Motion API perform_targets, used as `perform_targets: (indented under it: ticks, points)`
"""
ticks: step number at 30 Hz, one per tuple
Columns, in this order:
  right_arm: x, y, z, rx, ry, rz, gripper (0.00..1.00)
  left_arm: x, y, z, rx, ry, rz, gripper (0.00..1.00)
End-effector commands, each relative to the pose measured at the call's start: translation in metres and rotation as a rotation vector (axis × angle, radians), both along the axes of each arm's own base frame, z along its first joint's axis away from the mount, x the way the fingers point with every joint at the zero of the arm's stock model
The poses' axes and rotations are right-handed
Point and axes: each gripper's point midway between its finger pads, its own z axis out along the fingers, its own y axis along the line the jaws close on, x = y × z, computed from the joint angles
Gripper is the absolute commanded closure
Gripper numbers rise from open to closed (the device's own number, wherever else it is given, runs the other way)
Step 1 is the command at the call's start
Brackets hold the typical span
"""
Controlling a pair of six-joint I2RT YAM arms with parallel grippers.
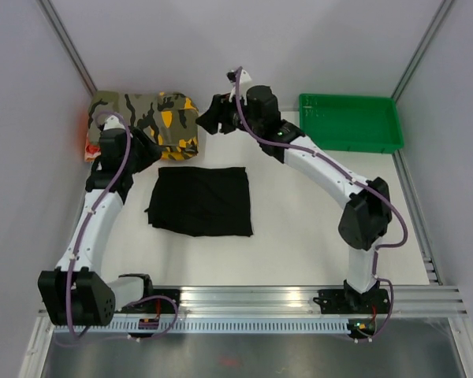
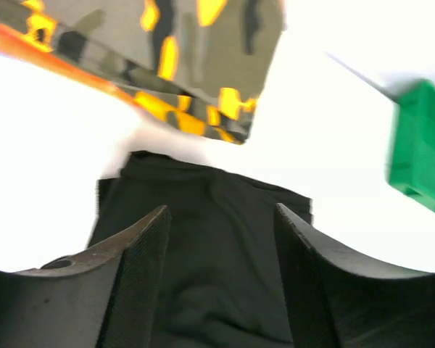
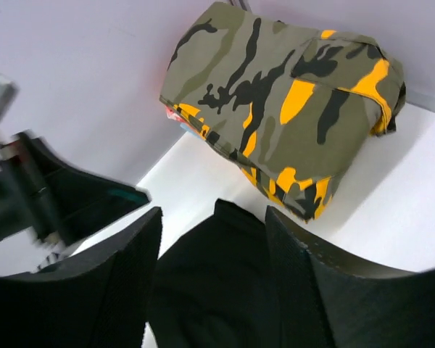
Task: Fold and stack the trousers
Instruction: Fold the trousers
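Looking down from the top, the black trousers (image 1: 201, 201) lie folded in a flat block in the middle of the table (image 1: 299, 228), just beside the camouflage clothes (image 1: 154, 118) and not on top of them. From the left wrist, the left gripper (image 2: 221, 209) is wide open and holds nothing, with the trousers right below. From the right wrist, the right gripper (image 3: 214, 212) is open and empty too. The cloth looks soft, light and floppy, so I think pinching all the layers at the side edges is best.
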Motion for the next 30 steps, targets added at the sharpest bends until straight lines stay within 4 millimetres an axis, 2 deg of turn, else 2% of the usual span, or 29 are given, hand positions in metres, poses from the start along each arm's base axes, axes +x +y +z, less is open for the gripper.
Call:
perform_targets:
  ticks: [1,2,4,5,7,8,10,11,13,16,20,22,25,30]
  points:
    - [-0.030,0.006,-0.053,0.025,0.144,0.073,0.36,0.007,0.030,-0.043,0.027,0.150,0.108,0.37]
    - [-0.041,0.002,-0.077,0.011,0.199,0.073,0.40,0.010,0.037,-0.050,-0.002,0.164,0.123,0.41]
    - [-0.051,0.003,-0.090,0.028,0.231,0.080,0.46,0.019,0.041,-0.067,-0.051,0.182,0.119,0.42]
    - [-0.061,0.000,-0.107,0.019,0.272,0.073,0.48,0.022,0.041,-0.070,-0.081,0.181,0.100,0.42]
    - [-0.080,0.015,-0.115,0.007,0.270,0.108,0.48,0.031,0.042,-0.084,-0.104,0.190,0.089,0.42]
    - [-0.097,0.030,-0.121,-0.011,0.271,0.145,0.48,0.033,0.040,-0.089,-0.120,0.197,0.070,0.42]
    - [-0.111,0.048,-0.125,-0.033,0.259,0.181,0.48,0.041,0.036,-0.104,-0.137,0.216,0.046,0.43]
    - [-0.123,0.064,-0.132,-0.049,0.254,0.208,0.48,0.043,0.032,-0.108,-0.155,0.222,0.028,0.43]
    - [-0.126,0.077,-0.139,-0.054,0.247,0.208,0.46,0.046,0.025,-0.116,-0.181,0.226,-0.008,0.45]
    - [-0.131,0.096,-0.161,-0.069,0.261,0.209,0.46,0.051,0.017,-0.130,-0.213,0.228,-0.054,0.48]
    - [-0.138,0.114,-0.201,-0.137,0.287,0.204,0.46,0.055,0.019,-0.150,-0.206,0.252,-0.052,0.49]
    - [-0.140,0.117,-0.215,-0.148,0.306,0.199,0.46,0.055,0.019,-0.153,-0.201,0.255,-0.054,0.49]
    - [-0.141,0.125,-0.225,-0.155,0.305,0.196,0.46,0.056,0.020,-0.156,-0.201,0.252,-0.050,0.49]
    - [-0.156,0.135,-0.250,-0.192,0.319,0.229,0.47,0.062,0.018,-0.160,-0.222,0.253,-0.045,0.61]
